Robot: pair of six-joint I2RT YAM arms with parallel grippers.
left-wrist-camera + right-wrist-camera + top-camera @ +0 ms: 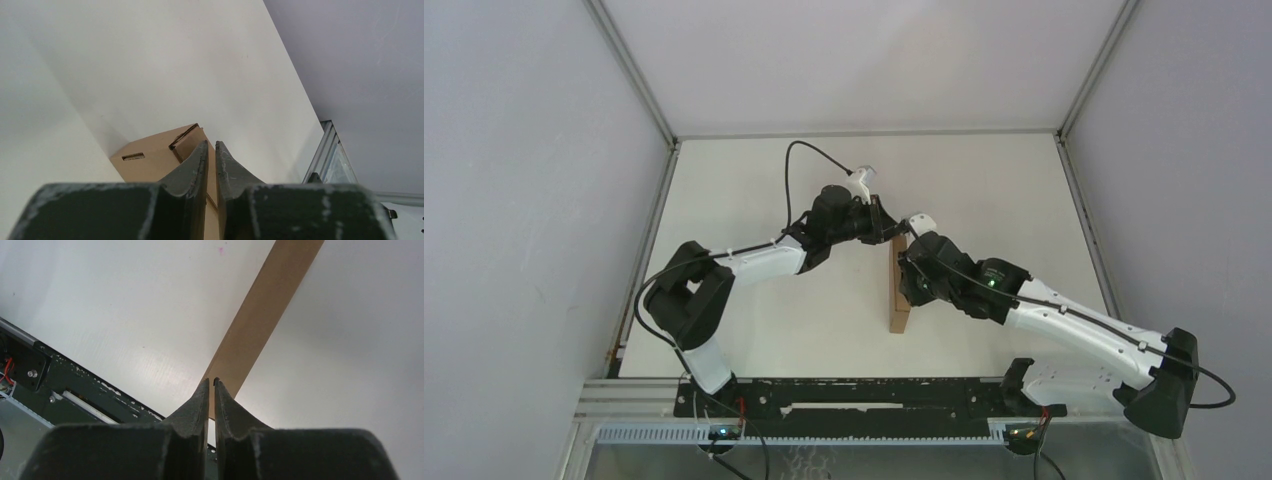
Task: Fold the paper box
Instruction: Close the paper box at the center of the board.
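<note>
The paper box (899, 300) is plain brown cardboard, closed up and standing on a narrow side in the middle of the table. It shows as a thin strip from above. My left gripper (892, 232) is shut and empty at the box's far end. In the left wrist view the box (150, 160) with a slit and a tucked flap lies just beyond my shut left gripper (211, 145). My right gripper (906, 272) is shut and empty right above the box's top edge. In the right wrist view the box (265, 315) runs away from my right gripper (211, 381).
The white table (764, 340) is walled by grey panels on three sides. A black rail (854, 395) runs along the near edge and also shows in the right wrist view (75, 390). An aluminium frame post (325, 150) stands at the table's side.
</note>
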